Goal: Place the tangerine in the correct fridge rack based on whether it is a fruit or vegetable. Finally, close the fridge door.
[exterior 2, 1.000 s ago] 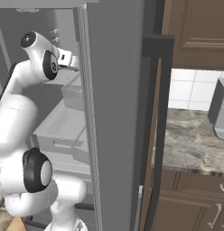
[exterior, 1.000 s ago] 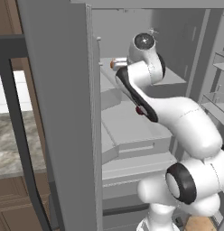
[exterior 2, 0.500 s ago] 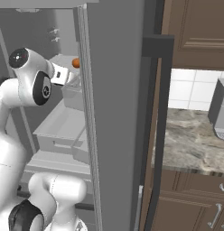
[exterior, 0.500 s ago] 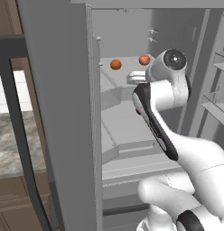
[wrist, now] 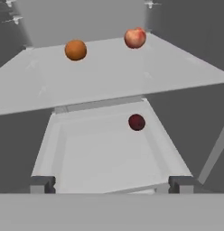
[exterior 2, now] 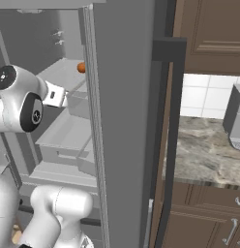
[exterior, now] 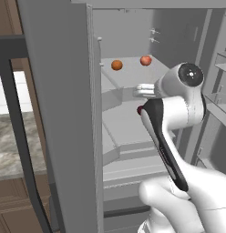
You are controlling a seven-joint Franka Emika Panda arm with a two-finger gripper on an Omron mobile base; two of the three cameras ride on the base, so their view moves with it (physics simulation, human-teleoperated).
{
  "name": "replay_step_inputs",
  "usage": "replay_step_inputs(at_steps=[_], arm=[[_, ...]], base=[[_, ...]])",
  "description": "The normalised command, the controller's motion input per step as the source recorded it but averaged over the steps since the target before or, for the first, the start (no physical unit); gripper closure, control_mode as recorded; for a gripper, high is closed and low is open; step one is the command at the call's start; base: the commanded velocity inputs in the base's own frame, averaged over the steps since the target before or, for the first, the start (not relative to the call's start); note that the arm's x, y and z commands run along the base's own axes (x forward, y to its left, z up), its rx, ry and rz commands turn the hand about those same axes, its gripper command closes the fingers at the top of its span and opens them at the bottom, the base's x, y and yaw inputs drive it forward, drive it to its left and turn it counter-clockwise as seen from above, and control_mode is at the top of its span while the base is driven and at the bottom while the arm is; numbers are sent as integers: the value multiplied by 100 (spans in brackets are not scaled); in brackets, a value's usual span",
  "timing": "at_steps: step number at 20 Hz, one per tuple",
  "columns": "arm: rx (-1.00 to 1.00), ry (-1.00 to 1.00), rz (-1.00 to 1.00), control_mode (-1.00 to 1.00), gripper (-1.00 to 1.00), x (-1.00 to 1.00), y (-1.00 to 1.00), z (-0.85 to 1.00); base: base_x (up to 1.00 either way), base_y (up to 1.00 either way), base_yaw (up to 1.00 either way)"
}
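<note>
Tangerine [wrist: 76,49] on fridge rack [wrist: 109,74]; hand view adds dark red fruit [wrist: 137,122] below; pincer [wrist: 112,183] open, empty.

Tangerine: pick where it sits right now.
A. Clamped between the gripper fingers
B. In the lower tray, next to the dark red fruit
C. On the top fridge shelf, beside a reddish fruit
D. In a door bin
C: the tangerine rests on the fridge rack, apart from the reddish fruit, while the gripper stands open and empty, and the dark red fruit lies alone in the tray below.
</note>
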Motion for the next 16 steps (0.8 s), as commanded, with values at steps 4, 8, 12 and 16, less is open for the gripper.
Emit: replay_step_inputs(at_steps=[4, 8, 12, 16], arm=[[0, 3, 0, -100, -100, 0, 0, 0], [0, 0, 0, 100, -100, -6, 0, 0], [0, 0, 0, 100, -100, 0, 0, 0], [0, 0, 0, 100, -100, 0, 0, 0]], base=[[0, 0, 0], [-37, 3, 0], [-81, 22, 0], [-51, 23, 0]])
